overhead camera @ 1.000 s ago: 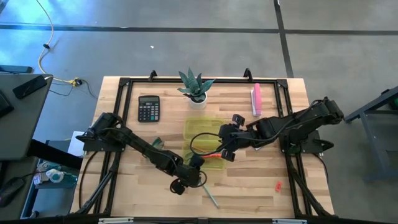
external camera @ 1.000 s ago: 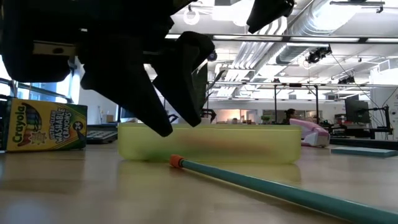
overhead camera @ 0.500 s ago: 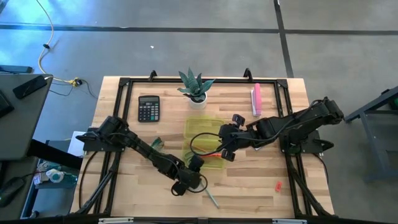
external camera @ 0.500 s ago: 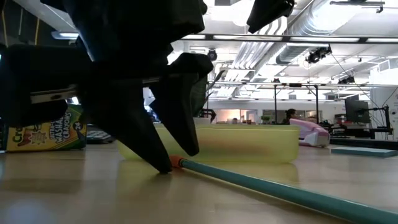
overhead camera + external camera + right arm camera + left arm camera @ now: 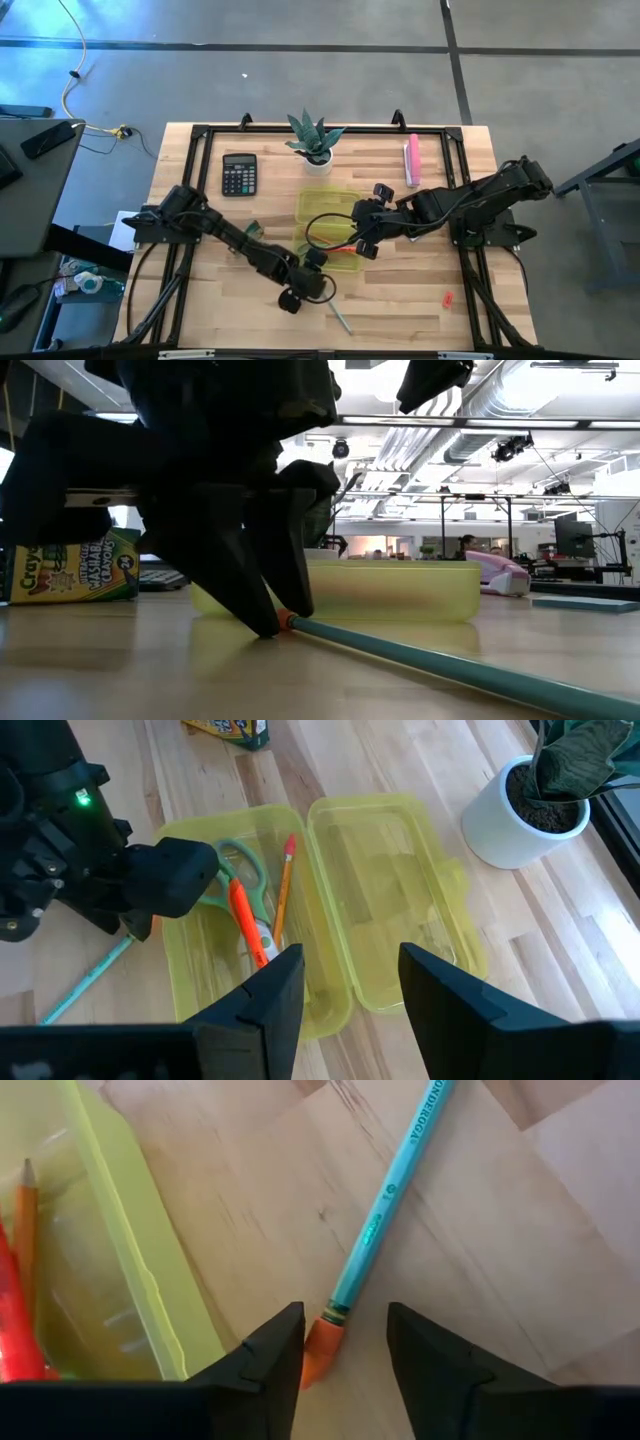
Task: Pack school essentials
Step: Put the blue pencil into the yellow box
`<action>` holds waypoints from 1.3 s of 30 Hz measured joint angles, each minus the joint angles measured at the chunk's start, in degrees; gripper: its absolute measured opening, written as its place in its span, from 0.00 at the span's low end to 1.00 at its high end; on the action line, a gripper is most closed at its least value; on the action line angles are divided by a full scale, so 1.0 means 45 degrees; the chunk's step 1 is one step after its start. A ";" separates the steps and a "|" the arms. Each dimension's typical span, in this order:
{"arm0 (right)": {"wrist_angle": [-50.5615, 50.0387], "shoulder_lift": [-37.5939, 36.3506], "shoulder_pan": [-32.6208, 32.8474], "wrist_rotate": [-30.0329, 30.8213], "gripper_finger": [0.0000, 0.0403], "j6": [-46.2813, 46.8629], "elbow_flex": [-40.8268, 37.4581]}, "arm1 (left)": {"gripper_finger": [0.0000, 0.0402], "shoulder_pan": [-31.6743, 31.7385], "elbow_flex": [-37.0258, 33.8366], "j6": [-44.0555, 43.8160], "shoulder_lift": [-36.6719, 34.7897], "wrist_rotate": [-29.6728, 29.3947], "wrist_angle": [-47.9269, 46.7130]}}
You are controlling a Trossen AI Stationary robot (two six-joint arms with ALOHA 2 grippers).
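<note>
Beside the yellow case, left claw straddles the teal pencil's eraser tip, unclosed; so near the end, it may pivot free. Right claw hovers open.

overhead looks straight down, low sits level and perhaps closest, both sharing the teal pencil.

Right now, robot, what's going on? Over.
Left pincer down at table, jaws either side of teal pencil's orange end. Right pincer open, above yellow box. Nothing in the way.
</note>
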 joint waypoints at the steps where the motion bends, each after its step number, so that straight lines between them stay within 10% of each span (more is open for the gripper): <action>1: 0.0000 0.0000 0.0000 -0.0004 0.38 0.0000 0.0000 | 0.32 0.0023 0.0000 -0.0063 0.0004 0.0115 -0.0020; 39: -0.0003 0.0005 0.0002 -0.0340 0.38 0.0010 -0.0005 | 0.06 -0.0349 -0.0044 -0.1168 0.0014 -0.0408 -0.0413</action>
